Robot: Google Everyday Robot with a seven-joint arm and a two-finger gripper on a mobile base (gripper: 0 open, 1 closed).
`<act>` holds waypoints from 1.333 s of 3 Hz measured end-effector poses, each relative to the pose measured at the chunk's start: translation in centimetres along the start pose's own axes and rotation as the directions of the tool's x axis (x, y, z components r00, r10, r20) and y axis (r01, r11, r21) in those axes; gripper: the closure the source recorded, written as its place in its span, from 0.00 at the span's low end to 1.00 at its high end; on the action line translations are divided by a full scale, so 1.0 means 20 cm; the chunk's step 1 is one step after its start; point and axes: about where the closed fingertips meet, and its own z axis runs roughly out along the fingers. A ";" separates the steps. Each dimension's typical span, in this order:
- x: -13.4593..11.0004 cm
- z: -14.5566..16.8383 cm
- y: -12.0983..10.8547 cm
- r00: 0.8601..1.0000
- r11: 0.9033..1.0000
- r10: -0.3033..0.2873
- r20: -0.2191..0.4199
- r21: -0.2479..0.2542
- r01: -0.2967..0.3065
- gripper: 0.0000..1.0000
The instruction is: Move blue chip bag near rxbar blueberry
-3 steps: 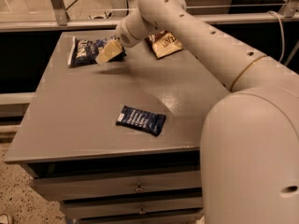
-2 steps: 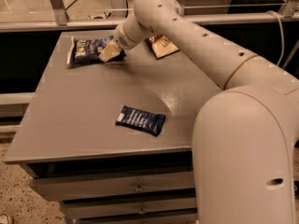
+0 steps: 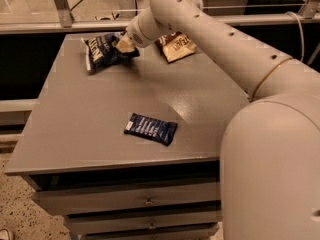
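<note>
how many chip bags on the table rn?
2. Blue chip bag at the far-left corner, with the claw at its right edge; brown-and-cream chip bag at the far edge, partly behind the arm. More could be hidden behind the arm.

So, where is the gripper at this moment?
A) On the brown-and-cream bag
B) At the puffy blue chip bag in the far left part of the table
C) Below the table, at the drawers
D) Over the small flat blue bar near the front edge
B: the gripper is at the right edge of the blue chip bag, well apart from the rxbar blueberry, and beside, not on, the brown-and-cream bag.
</note>
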 end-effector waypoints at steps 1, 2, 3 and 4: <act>-0.04 -0.18 0.06 0.998 0.998 -0.060 0.019 -0.012 0.060 1.00; -0.01 -0.37 0.23 0.992 0.989 -0.127 0.019 -0.076 0.128 1.00; 0.05 -0.53 0.42 0.980 0.967 -0.198 0.012 -0.162 0.197 1.00; 0.14 -0.65 0.60 0.970 0.940 -0.242 0.001 -0.248 0.234 1.00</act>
